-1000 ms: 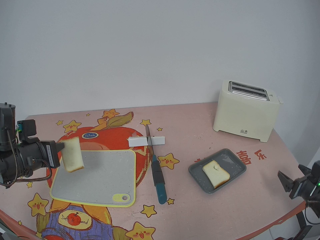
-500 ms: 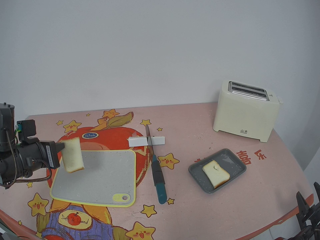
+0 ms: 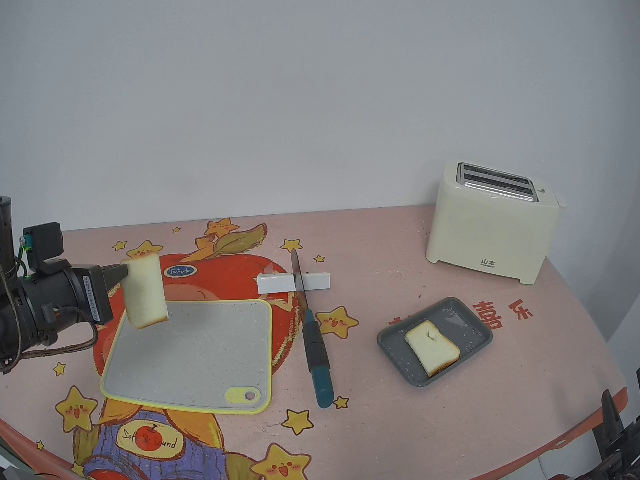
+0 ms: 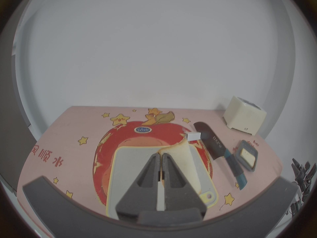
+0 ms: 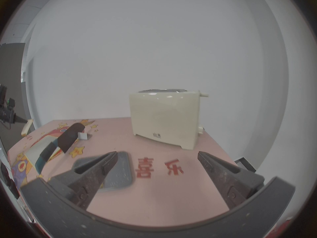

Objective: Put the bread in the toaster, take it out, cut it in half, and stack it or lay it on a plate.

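Bread half (image 3: 144, 291) is hanging upright in the head view, with the left gripper (image 3: 124, 273) clenching its edge over the ten o'clock corner of the cutting board (image 3: 193, 361). A knife (image 3: 313, 341) is lying just off the board's three o'clock side, its blade resting across a small white block (image 3: 273, 283). Taken from the board, the toaster (image 3: 493, 225) is standing at about two o'clock, and the grey plate (image 3: 467, 318) is sitting at three o'clock with a second bread half (image 3: 432, 347) lying flat on it. The table (image 3: 400, 255) is wearing a pink cloth (a cartoon apple and yellow stars printed on it) and is backing onto a plain pale wall (image 3: 320, 88). The right gripper (image 3: 617, 428) is poking up past the table's five o'clock edge.

In the left wrist view the two fingers are pressing together on the slice, with the board below it and the pale wall beyond the table.

In the right wrist view the fingers are standing wide apart, gripping nothing, and the toaster is facing them across the red characters on the cloth.
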`<state>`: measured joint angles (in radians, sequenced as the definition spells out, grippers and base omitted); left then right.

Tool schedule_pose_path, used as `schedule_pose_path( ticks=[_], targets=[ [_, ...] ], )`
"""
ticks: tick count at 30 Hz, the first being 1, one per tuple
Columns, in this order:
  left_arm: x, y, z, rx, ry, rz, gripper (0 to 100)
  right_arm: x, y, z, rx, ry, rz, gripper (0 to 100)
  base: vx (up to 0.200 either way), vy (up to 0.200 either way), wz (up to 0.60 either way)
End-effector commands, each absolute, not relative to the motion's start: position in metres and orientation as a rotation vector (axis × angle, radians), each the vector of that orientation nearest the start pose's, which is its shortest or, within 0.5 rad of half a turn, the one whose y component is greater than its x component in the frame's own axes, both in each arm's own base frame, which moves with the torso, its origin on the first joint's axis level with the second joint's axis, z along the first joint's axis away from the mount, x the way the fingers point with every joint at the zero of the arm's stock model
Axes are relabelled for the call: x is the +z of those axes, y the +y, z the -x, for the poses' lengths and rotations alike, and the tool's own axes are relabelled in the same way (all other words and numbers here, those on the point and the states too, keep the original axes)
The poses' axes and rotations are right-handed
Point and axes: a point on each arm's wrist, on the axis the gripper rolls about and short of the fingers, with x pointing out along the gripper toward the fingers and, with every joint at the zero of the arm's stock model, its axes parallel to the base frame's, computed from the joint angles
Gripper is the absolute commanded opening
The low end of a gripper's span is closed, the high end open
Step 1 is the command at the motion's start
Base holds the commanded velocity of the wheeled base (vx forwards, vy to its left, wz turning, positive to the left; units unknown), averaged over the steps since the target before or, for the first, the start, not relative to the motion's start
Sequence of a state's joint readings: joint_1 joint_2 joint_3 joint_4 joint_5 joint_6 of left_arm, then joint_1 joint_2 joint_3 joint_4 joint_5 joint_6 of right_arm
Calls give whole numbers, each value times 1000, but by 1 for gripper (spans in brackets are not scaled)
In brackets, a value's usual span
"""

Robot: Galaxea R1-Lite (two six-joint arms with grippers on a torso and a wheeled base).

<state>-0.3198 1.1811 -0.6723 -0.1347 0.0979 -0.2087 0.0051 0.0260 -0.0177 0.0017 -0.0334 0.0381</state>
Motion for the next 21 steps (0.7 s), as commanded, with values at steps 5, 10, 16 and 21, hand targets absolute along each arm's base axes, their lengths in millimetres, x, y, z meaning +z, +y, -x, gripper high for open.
schedule_pose_path(
  ticks=[5,10,16,21],
  targets=[
    [224,-51,-163,-176,366,141,0,75,-1,23,-29,1,-38,100,0,0,0],
    [225,-50,-161,-176,359,145,0,75,-1,23,-29,1,-38,100,0,0,0],
    [230,-51,-163,-184,312,177,0,75,-1,23,-29,1,-38,100,0,0,0],
    [229,-51,-163,-186,312,172,0,75,-1,23,-29,1,-38,100,0,-200,0]
  ],
)
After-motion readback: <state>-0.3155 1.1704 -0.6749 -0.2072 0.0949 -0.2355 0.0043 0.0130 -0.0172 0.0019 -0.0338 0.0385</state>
